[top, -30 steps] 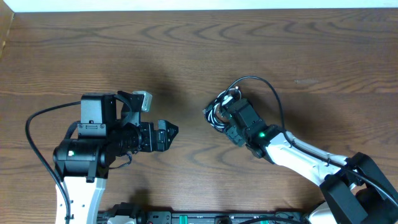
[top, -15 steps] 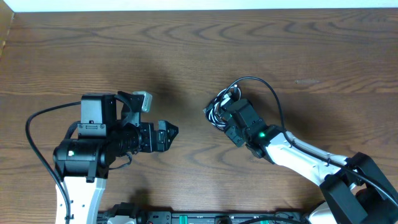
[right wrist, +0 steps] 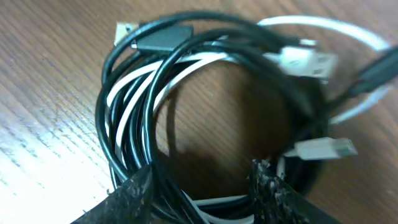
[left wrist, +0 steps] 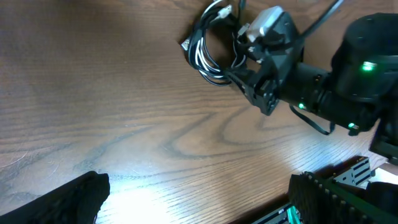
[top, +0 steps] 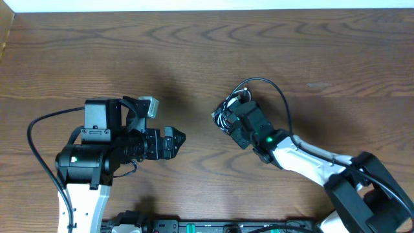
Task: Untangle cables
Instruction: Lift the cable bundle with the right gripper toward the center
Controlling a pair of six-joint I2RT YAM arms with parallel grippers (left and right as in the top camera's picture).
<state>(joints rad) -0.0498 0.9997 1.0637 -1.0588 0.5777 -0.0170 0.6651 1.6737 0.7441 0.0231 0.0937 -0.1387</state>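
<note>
Brown wood-grain table (top: 194, 52) fills the overhead view, with the cables (top: 226, 111) lying in 1 small coil near its middle. The right gripper (top: 231, 120) sits right at the cables, its arm reaching away from them toward the lower right. The left gripper (top: 176, 140) hangs well to the left of the cables, pointing at them and touching nothing.

From the left wrist we see the cables (left wrist: 208, 46) in the distance as a loop of black and white strands on the table. The right gripper (left wrist: 239, 74) presses in at the right of the cables. The left gripper (left wrist: 199, 199) is spread wide, its 2 fingers (left wrist: 62, 199) at the frame's lower corners with only bare wood between them.

From the right wrist the cables (right wrist: 130, 118) fill the frame: several black strands and some white ones wound in 1 ring. A silver plug (right wrist: 127, 29) and a black plug (right wrist: 158, 38) lie on the upper left of the cables, and 2 white plugs (right wrist: 305, 62) lie on the right. The right gripper (right wrist: 200, 186) has its 2 fingertips (right wrist: 134, 193) partly apart on the lower arc of the cables; whether they pinch it, we cannot tell.
</note>
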